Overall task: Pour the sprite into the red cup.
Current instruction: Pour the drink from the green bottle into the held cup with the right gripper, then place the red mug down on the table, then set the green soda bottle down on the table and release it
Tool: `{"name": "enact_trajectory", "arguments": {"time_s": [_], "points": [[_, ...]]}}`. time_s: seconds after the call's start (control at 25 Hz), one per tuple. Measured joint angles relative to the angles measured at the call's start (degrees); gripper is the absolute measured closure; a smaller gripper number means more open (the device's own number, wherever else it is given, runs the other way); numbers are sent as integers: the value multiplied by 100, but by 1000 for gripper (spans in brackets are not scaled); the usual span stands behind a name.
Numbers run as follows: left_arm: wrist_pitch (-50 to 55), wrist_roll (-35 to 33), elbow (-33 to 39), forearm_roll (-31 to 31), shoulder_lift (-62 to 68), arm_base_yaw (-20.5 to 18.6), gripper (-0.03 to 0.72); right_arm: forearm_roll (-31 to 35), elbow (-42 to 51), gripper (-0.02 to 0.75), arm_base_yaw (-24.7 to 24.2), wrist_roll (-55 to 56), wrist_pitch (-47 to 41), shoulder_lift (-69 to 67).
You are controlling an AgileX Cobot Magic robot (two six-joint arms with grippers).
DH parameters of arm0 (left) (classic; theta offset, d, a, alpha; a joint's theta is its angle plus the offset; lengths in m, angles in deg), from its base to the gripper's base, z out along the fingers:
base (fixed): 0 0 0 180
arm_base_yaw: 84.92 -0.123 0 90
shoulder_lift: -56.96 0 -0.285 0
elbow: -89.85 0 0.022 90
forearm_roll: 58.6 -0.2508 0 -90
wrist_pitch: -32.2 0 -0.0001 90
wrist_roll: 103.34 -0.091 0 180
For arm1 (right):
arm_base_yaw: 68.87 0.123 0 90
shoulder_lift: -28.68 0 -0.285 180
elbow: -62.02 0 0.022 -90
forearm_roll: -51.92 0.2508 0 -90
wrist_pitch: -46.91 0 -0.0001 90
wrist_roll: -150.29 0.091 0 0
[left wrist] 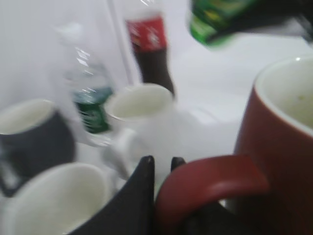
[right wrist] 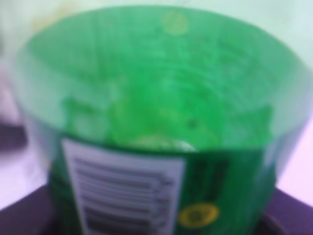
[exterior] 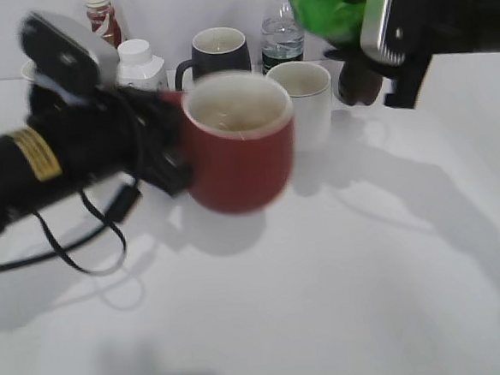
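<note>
Bright, even light is cast over the white table (exterior: 369,299), and soft grey shadows are thrown toward the near side. The red cup (exterior: 238,145) and the left arm (exterior: 51,158) are smeared by motion blur. The green bottle (right wrist: 156,122) is seen out of focus, filling the right wrist view.

Red cup (exterior: 239,145) upright, raised off table; green sprite (exterior: 327,2) aloft upper right.
</note>
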Motion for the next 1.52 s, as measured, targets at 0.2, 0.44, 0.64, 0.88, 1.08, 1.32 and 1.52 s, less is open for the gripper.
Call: {"name": "enact_trajectory", "arguments": {"time_s": [0.2, 0.44, 0.64, 0.88, 1.08, 1.32, 1.52], "points": [[248, 0, 5, 373, -567, -540, 616, 1499, -42, 293, 11, 217, 480, 0], [375, 0, 5, 485, -1065, -1597, 616, 3117, -194, 293, 11, 235, 135, 0], [663, 0, 5, 494, -1124, -2555, 616, 4680, -197, 293, 11, 235, -570, 6], [673, 0, 5, 508, -922, -3179, 616, 5664, -197, 293, -66, 242, -1223, -225], [571, 0, 5, 508, -313, -3480, 617, 6343, 46, 293, -66, 248, -1125, -329], [-393, 0, 5, 506, 697, -3496, 617, 6869, 623, 297, -66, 248, -691, -342], [-1146, 0, 5, 501, 1426, -3496, 617, 6909, 877, 300, -66, 260, -453, -346]]}}
